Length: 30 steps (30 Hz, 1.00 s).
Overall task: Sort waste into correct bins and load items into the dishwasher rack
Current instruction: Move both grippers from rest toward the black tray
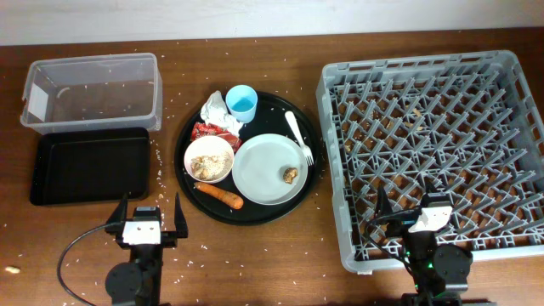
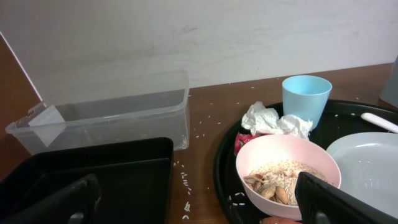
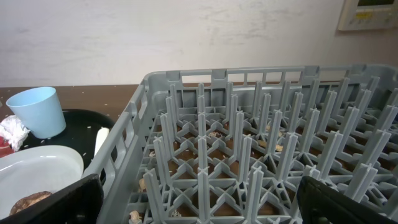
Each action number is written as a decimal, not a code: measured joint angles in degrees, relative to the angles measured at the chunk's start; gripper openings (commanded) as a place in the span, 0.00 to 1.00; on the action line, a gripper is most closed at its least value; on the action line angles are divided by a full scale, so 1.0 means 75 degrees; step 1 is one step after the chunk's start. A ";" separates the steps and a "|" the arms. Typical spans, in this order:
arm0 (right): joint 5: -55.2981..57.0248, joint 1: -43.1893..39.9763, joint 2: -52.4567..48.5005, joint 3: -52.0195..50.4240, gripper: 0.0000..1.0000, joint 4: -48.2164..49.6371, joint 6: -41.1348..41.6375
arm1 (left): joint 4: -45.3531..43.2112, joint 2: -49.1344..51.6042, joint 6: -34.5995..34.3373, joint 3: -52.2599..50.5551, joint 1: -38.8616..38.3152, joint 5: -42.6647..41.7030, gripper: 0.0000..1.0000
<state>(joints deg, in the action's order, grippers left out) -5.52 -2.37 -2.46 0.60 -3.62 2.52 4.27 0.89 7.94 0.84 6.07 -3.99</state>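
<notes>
On the round black tray (image 1: 189,178) sit a blue cup (image 1: 242,103), a white tissue (image 1: 217,109), a red wrapper (image 1: 206,131), a pink bowl (image 1: 210,159) with rice and brown scraps, a carrot (image 1: 221,195), a pale plate (image 1: 269,168) with one scrap, and a white fork (image 1: 299,136). The clear tub (image 1: 92,90) and shallow black tray (image 1: 89,165) lie at the left. The grey rack (image 1: 433,153) is at the right. My left gripper (image 1: 145,221) is open and empty near the table's front. My right gripper (image 1: 418,214) is open over the rack's front edge.
Loose rice grains are scattered over the brown table around the tub and round tray. Some scraps lie on the table under the rack's grid (image 3: 214,134). A cable loops by the left arm (image 1: 72,255).
</notes>
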 measured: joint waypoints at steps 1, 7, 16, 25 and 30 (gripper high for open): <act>0.0000 0.0000 0.0000 0.0000 0.98 0.0000 -0.0003 | 0.0000 0.0000 0.0000 0.0000 0.0000 0.0000 0.99; 0.0000 0.0000 0.0000 0.0000 0.98 0.0000 0.0000 | 0.0000 0.0000 0.0000 0.0000 0.0000 0.0000 0.99; 0.0000 0.0000 0.0000 0.0000 0.98 0.0000 0.0003 | 0.0000 0.0000 -0.0003 0.0000 0.0000 0.0000 0.99; 0.0000 0.0000 0.0000 0.0000 0.98 0.0000 0.0003 | -0.0061 -0.0006 0.0003 0.0000 0.0000 0.0026 0.99; 0.0000 0.0000 0.0000 0.0000 0.98 0.0000 0.0000 | -0.0015 -0.0006 0.0003 0.0000 0.0000 0.0026 0.99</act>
<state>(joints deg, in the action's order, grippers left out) -5.52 -2.37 -2.46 0.60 -3.62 2.52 4.16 0.84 7.97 0.84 6.07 -3.79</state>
